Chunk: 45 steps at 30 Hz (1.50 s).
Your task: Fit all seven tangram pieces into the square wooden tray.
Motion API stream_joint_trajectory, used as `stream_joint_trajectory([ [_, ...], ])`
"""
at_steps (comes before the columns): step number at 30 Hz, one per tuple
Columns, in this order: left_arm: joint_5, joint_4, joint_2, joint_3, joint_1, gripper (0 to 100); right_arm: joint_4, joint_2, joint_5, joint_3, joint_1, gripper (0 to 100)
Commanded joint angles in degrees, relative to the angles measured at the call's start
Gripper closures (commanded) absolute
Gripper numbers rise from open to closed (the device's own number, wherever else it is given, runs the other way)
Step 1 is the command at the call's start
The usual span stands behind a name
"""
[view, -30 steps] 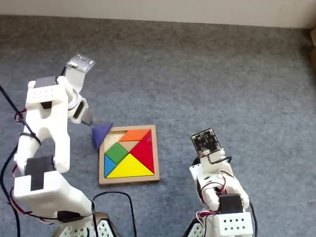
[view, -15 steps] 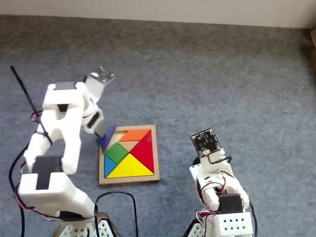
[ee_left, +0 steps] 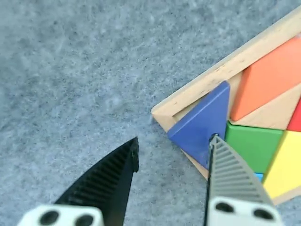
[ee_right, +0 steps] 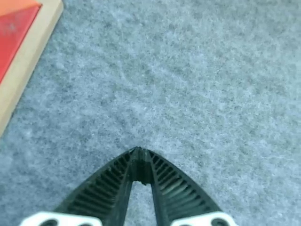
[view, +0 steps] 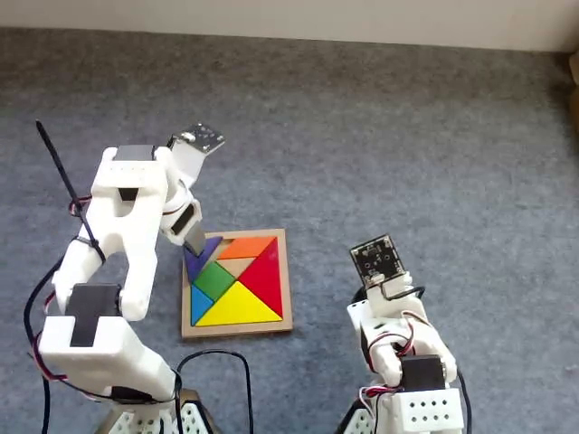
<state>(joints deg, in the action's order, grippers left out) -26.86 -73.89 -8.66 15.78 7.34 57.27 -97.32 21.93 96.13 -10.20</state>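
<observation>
Grey felt-covered desk (view: 407, 136) under everything. Left arm (view: 122, 226) was stretched out to the far-left corner of the square wooden tray (view: 287, 276); right arm (view: 398, 348) sat folded, well off the tray's other side.

Left tool (ee_left: 174, 138) was open and gripped nothing. Its dark finger (ee_left: 113, 172) was over bare desk just outside the tray, and its pale finger (ee_left: 228, 169) had its tip on the edge of the indigo triangle (ee_left: 204, 123).

Right tool (ee_right: 139, 150) was closed, tips together, over bare desk, with the tray rim off to one side of it.

In the tray, past the left tool's pale finger:
- yellow triangle (view: 237, 310)
- red triangle (view: 265, 278)
- orange parallelogram (view: 246, 247)
- green square (view: 214, 279)
- indigo triangle in the corner slot right at the tool, one point over the rim; couldn't tell if it sat flat
- light-blue triangle (view: 197, 305)

Bare wood patch (view: 237, 266) between orange and green.
</observation>
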Motion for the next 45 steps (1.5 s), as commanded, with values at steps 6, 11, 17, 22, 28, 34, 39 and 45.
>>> stream_joint_trajectory([
  [6,0.7,1.93,0.4,0.66,-3.74,76,0.4,-1.1,0.7,6.29,0.66,98.9],
  [11,0.79,4.92,0.4,3.65,-7.25,76,0.4,-1.1,0.7,6.29,0.66,98.9],
  [17,3.87,5.27,0.75,3.65,-10.33,76,0.4,-1.1,0.7,6.29,0.66,98.9],
  [22,4.13,4.92,1.1,3.65,-13.76,76,0.4,-1.1,0.7,6.29,0.66,98.9],
  [28,6.68,3.16,1.19,0.48,-13.32,76,0.4,-1.1,0.7,6.29,0.66,98.9],
  [34,9.32,-7.3,1.54,-9.36,-10.86,76,0.4,-1.1,0.7,6.29,0.66,98.9],
  [39,8.97,-9.49,7.78,-7.6,-5.05,76,0.4,-1.1,0.7,6.29,0.66,98.9],
  [45,6.86,-5.71,12.7,2.59,0.13,76,0.4,-1.1,0.7,6.29,0.66,98.9],
])
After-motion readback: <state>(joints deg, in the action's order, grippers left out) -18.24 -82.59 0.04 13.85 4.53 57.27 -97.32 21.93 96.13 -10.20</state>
